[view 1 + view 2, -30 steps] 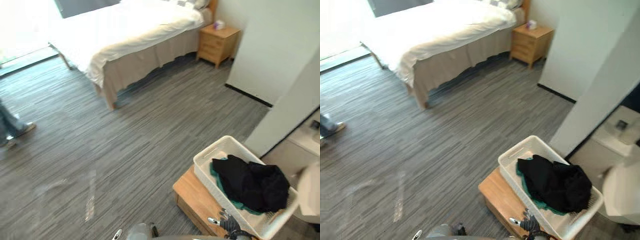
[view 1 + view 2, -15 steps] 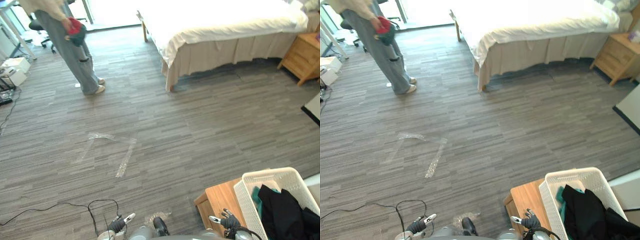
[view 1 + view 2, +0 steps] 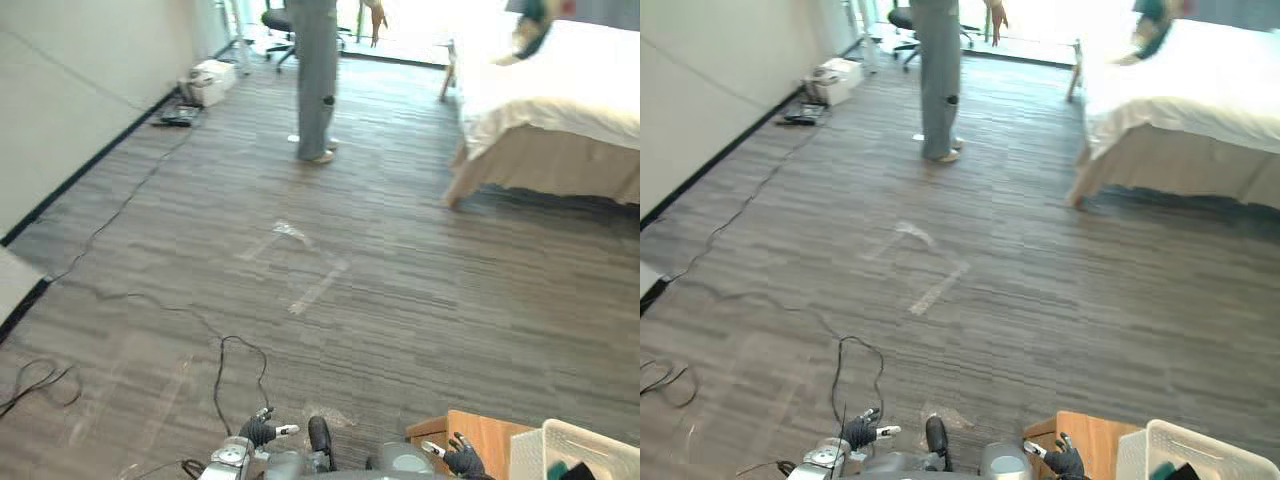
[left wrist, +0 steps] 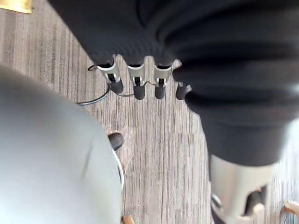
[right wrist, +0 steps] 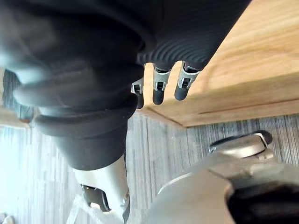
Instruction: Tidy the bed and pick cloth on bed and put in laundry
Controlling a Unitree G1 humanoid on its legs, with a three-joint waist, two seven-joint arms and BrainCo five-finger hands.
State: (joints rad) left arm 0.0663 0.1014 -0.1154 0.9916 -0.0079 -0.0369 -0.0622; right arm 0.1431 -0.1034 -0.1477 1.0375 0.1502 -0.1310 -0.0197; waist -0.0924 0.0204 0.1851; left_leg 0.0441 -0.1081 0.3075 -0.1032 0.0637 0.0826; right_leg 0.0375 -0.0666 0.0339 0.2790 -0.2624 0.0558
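Note:
The white-sheeted bed (image 3: 575, 95) stands at the far right. A teal and red cloth (image 3: 530, 25) shows blurred above its near corner, and I cannot tell whether it rests on the bed. The white laundry basket (image 3: 590, 450) sits at the bottom right on a low wooden table (image 3: 480, 432), with teal and black cloth (image 3: 1175, 470) in it. My left hand (image 3: 262, 430) hangs low over the floor, fingers (image 4: 135, 84) relaxed and holding nothing. Beside the table's edge my right hand (image 3: 462, 460) is open too, its fingers (image 5: 159, 91) over the wood (image 5: 252, 70).
A person (image 3: 315, 80) stands on the grey floor left of the bed. White boxes (image 3: 205, 82) lie by the left wall, an office chair (image 3: 280, 18) behind them. Tape marks (image 3: 300, 270) cross the open floor in the middle.
The camera has swung left, sliding bed and basket to the right edge. The person held a red and teal cloth before; now that cloth shows over the bed. Both hands stay low.

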